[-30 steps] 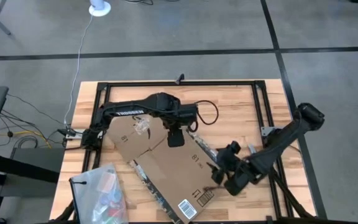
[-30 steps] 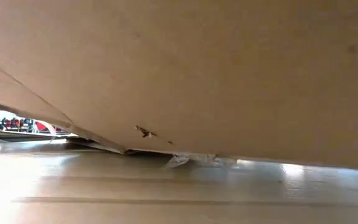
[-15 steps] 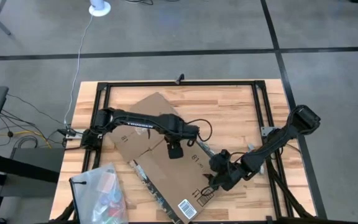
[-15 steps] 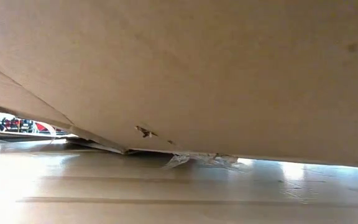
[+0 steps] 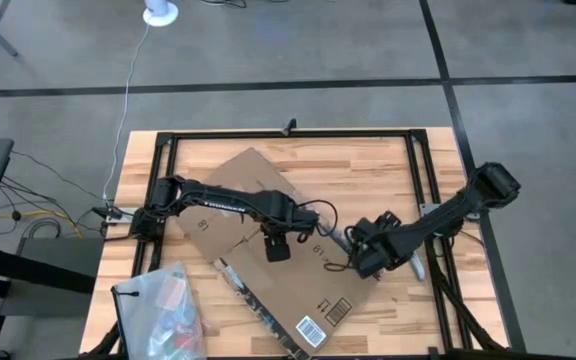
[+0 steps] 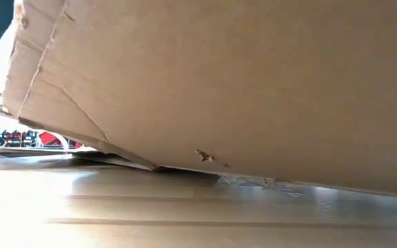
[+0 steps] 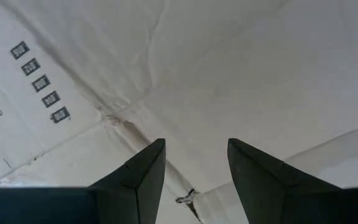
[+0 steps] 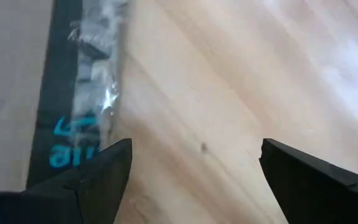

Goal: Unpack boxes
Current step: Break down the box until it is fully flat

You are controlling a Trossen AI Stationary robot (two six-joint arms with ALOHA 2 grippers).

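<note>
The brown box (image 5: pixel 258 250) is seen lying flat and spread open across the middle of the wooden table (image 5: pixel 368 165) in the high view. Its white barcode label (image 5: pixel 311 331) is at the bottom middle of that frame. A dark strip of tape (image 8: pixel 64 93) with blue letters is seen running along the box edge at the left of the right wrist view.

The left gripper (image 5: pixel 278 247) is held over the middle of the box, near the centre of the high view. In the left wrist view its two fingers (image 7: pixel 142 171) are parted with nothing between them, and the cardboard with its crossing folds is seen just past them. The right gripper (image 5: pixel 360 252) is placed at the right edge of the box, a little right of centre. Its fingers (image 8: pixel 101 171) are spread wide and empty over bare wood, just beside the taped edge.

A clear bag (image 5: pixel 158 305) of small things is seen at the lower left, apart from the box.

In the low view the cardboard is shown, lifted up on one side, with the wooden table seen under it.

The step in hand is probably the opening of the flaps. For this to be done well, the box should be pressed down by the left gripper, so it is not dragged. The taped edge should be pinched on the flap itself, not on the loose tape. The flap should be lifted slowly.
</note>
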